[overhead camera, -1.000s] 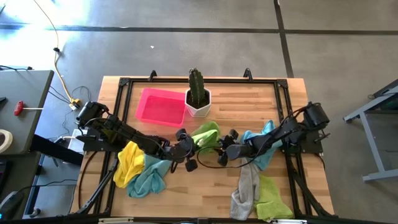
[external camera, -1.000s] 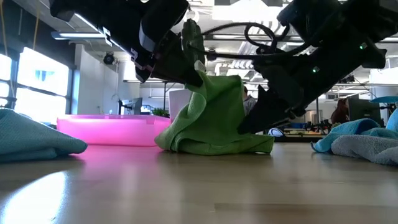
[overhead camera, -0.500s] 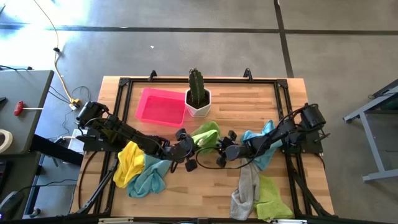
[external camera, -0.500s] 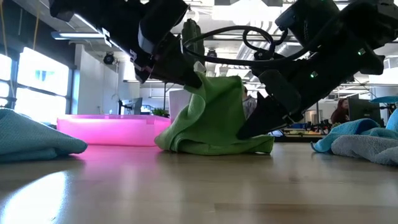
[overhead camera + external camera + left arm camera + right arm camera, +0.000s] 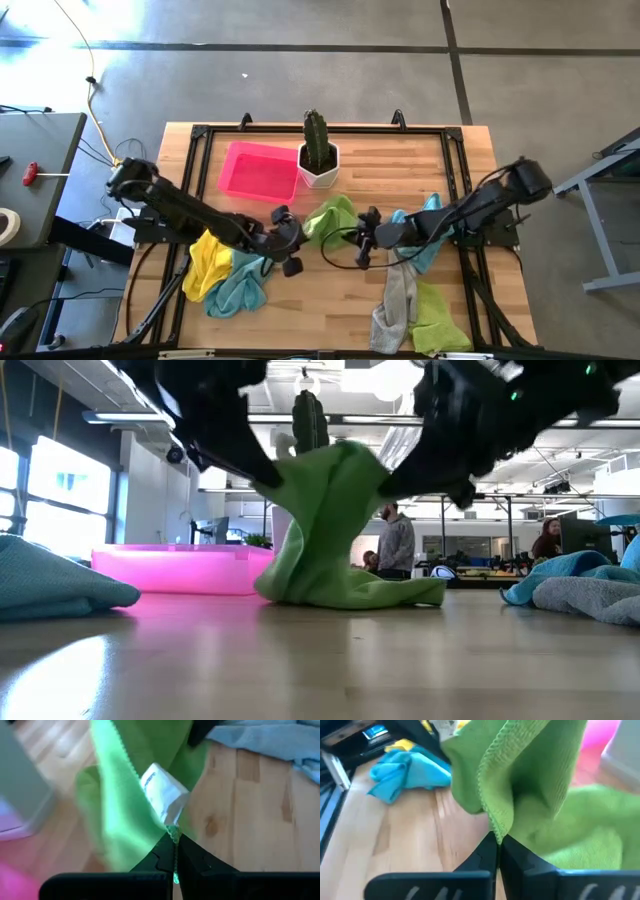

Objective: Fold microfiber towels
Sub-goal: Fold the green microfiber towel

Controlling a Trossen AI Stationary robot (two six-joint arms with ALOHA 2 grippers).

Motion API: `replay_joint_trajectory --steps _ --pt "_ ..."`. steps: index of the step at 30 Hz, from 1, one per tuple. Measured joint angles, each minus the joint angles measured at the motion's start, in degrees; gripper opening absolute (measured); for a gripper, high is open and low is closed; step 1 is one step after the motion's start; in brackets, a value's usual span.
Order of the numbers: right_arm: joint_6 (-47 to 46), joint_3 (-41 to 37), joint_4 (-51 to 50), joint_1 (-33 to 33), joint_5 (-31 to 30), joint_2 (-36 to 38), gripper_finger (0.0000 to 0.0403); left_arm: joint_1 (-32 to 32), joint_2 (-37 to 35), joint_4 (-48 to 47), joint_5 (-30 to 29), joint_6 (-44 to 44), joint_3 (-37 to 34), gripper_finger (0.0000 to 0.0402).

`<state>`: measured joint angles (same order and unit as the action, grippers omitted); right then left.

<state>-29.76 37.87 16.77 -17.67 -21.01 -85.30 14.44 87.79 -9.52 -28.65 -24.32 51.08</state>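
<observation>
A lime green microfiber towel (image 5: 330, 218) is at the table's middle, held up between both grippers like a tent (image 5: 335, 470). Its lower part lies on the wood. My left gripper (image 5: 300, 233) is shut on its left side, and my right gripper (image 5: 353, 234) is shut on its right side. A yellow towel (image 5: 205, 258) and a light blue one (image 5: 238, 287) lie bunched at the left. At the right lie another light blue towel (image 5: 420, 225), a grey one (image 5: 398, 300) and a second lime green one (image 5: 440, 318). My left gripper pinches the green towel's hemmed edge (image 5: 173, 833) between its two fingers, right beside the white label (image 5: 162, 795). That edge is raised off the table. My right gripper pinches a hemmed edge (image 5: 496, 831) where the cloth doubles over, so likely more than one layer. The cloth hangs slack from both holds, its lower part (image 5: 350, 595) on the table.
A pink tray (image 5: 260, 170) and a white pot with a cactus (image 5: 320, 160) stand just behind the green towel. The bare wood toward the near edge (image 5: 320, 300) lies between the two towel heaps. People stand in the room beyond the table.
My right gripper has shut on the green towel's right side. Both grippers have then risen, and my left has drawn a little toward the table's left. The towel's upper part has been pulled up into a taller peak while its lower part stays on the table.
</observation>
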Motion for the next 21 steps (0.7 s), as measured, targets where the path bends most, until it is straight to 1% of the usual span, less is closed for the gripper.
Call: replay_joint_trajectory --steps 5,8,12,15,17,21 --pt "2.43 0.0 -5.26 0.0 0.1 9.56 0.0001 -0.17 -7.64 -5.93 -0.57 2.11 0.01 0.0" --pt "5.72 0.0 -6.16 0.0 0.52 15.04 0.0 -0.17 -12.61 -8.82 -1.6 3.3 0.01 0.0" --pt "10.13 0.39 -7.1 0.04 1.53 20.92 0.0 -0.17 -18.77 -9.09 -3.28 6.27 0.01 0.0" --pt "13.14 3.43 -11.15 0.04 1.53 23.07 0.0 -0.17 -22.51 -8.27 -4.69 9.86 0.04 0.0" --pt "15.34 7.09 -15.79 0.04 1.49 23.31 0.0 -0.17 -24.61 -7.86 -5.1 11.4 0.04 0.0" --pt "18.36 16.39 -30.27 0.04 -1.62 21.38 0.0 -0.2 -26.69 -8.86 -5.05 13.85 1.64 0.0"
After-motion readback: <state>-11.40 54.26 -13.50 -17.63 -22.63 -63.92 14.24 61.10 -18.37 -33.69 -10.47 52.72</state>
